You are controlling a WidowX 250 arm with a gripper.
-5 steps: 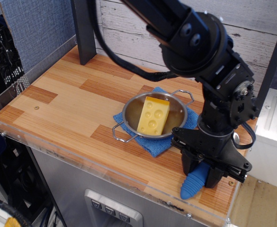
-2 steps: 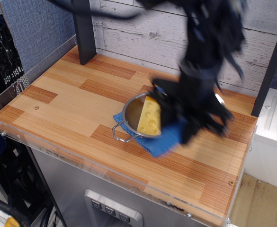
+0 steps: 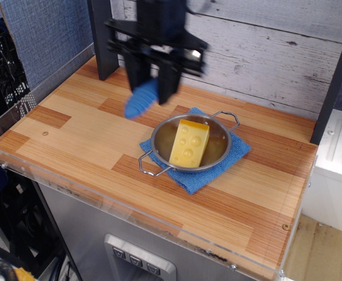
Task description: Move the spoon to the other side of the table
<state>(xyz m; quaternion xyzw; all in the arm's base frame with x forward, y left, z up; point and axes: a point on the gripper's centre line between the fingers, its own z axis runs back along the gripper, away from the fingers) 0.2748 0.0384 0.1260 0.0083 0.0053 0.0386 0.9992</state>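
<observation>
My gripper [image 3: 152, 79] hangs over the back middle of the table [image 3: 89, 134], above and to the left of the pan. It is shut on the spoon [image 3: 140, 100], whose ribbed bright-blue handle sticks out below the jaws and points down-left, held clear above the wood. The spoon's silver bowl shows at the right side of the gripper. The arm is blurred with motion.
A steel pan [image 3: 217, 146] holding a yellow cheese wedge [image 3: 189, 143] sits on a blue cloth [image 3: 188, 178] right of centre. A dark post [image 3: 104, 41] stands at the back left. A clear acrylic edge [image 3: 100, 199] runs along the front.
The gripper has carried the spoon from the front right corner, up over the pan, to the back left of the pan. The pan and cheese have not moved.
</observation>
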